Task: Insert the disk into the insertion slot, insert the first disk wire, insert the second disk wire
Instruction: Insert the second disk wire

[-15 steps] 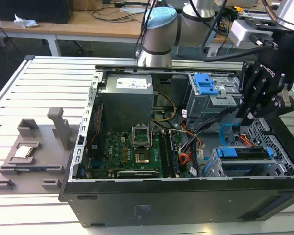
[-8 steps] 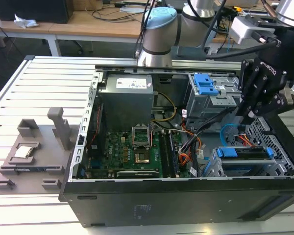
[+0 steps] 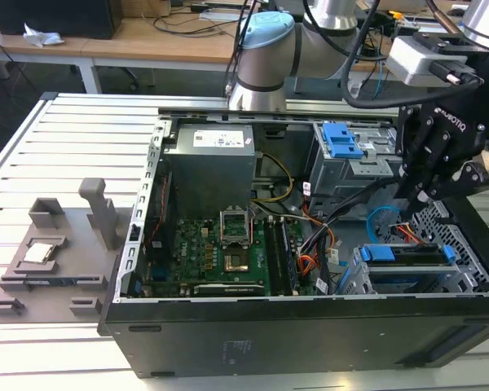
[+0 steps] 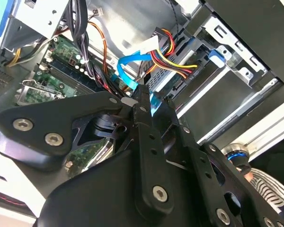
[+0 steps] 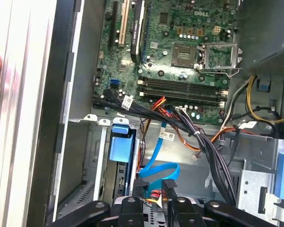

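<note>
Open tool straddles the second disk wire (image 4: 128,66), its connector end hidden.

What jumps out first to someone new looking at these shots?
The open computer case on the slatted table, its green motherboard exposed. The black gripper reaches in at the exterior view's right, above the disk in its blue caddy. In both wrist views the light-blue second disk wire loops just past the gripper, beside red and orange wires.
</note>
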`<state>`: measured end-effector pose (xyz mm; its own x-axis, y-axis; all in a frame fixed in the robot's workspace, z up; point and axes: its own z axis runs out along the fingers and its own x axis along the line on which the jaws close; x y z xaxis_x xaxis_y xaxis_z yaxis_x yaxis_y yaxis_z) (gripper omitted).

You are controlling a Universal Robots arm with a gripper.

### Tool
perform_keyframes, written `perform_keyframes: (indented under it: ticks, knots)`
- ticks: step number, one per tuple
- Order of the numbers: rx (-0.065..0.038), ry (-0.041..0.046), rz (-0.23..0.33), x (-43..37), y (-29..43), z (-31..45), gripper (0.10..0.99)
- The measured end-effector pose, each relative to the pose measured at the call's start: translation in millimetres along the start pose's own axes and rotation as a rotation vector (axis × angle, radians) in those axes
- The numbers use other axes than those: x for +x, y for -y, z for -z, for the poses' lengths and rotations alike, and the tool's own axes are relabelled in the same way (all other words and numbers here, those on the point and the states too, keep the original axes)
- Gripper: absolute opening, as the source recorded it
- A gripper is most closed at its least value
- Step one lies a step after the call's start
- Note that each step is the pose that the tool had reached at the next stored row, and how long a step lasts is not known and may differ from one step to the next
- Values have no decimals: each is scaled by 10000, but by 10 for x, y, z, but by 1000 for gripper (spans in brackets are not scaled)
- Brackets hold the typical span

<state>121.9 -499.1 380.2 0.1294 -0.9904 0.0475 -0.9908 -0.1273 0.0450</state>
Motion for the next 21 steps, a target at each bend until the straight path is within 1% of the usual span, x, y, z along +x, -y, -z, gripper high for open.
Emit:
perform_keyframes:
  ticks: [3,4,5,7,8,9,10,11,12,13,16,17,19,21]
  knots:
    - [11,-15,276,10,-1,-10,302]
    - [11,-21,346,10,-1,-20,302]
    - [4,-25,441,8,0,-48,302]
    - [1,-41,490,7,0,-66,302]
    - [-7,-106,520,6,-2,-72,302]
    - [-23,-223,553,6,-5,-75,302]
    - [-31,-285,580,6,-5,-82,302]
    - [-32,-304,612,4,-4,-105,302]
    - [-32,-317,642,3,-3,-130,302]
    - [-33,-332,652,3,-3,-131,302]
    - [-33,-330,656,3,-3,-132,302]
    - [-32,-330,657,3,-3,-132,286]
    - [-33,-330,659,3,-3,-133,165]
    - [-32,-331,661,3,-3,-132,165]
